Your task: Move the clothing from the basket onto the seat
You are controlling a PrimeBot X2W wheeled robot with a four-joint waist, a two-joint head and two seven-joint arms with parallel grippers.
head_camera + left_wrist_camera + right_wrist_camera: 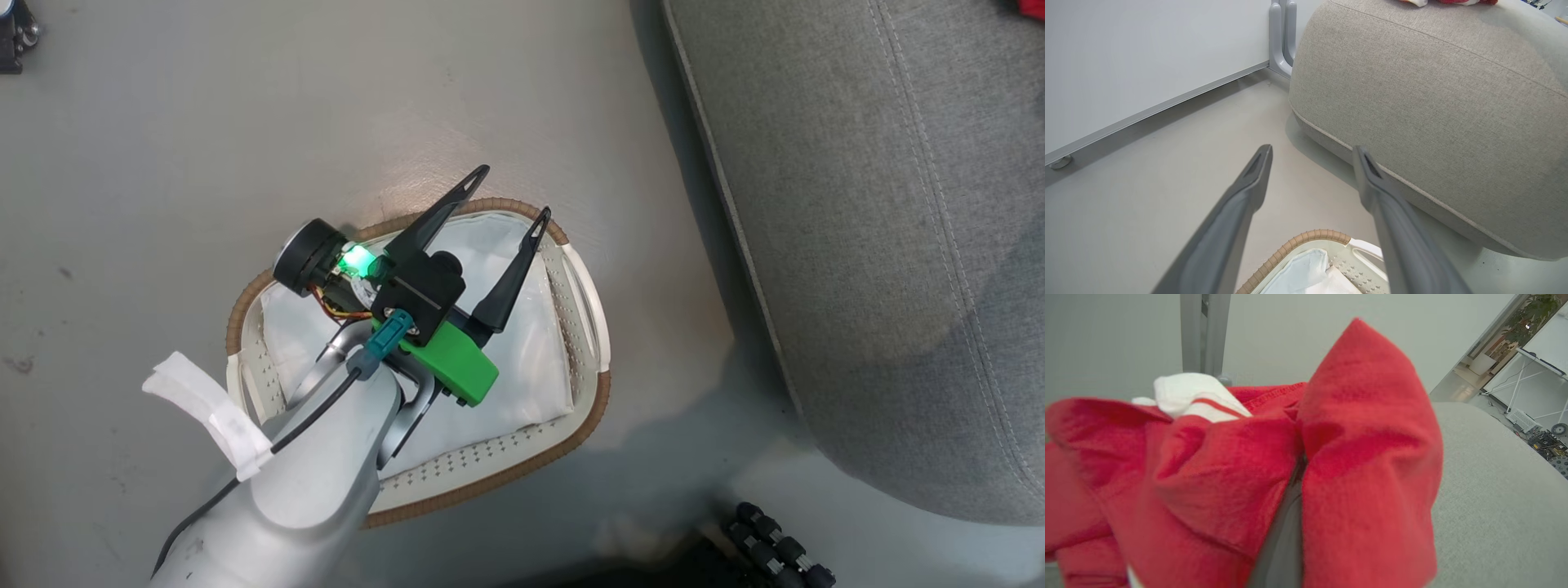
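- Left hand [513, 191] spread wide, empty, over the small oval white perforated basket with brown woven rim [522, 461], frame centre.
- Inside it, white cloth liner [522, 359]; no red seen, arm hides part.
- Right hand [1288, 539] clamped on soft red clothing with white trim [1229, 477], over the large grey woven seat [1494, 498]; resting or hanging, can't tell.
- Looks nearly done: release right.
- Smooth grey floor [245, 122]; white wall panel [1126, 61], upper left.

Floor [163, 147]: pale grey, smooth; faint scuffs [18, 363] at left
Wall [1126, 53]: white panel; grey rail [1167, 105] along its foot
Post [1281, 36]: grey metal, upright at the panel's end
Far right: white table [1549, 339] on crossed legs; plant [1532, 314] beyond
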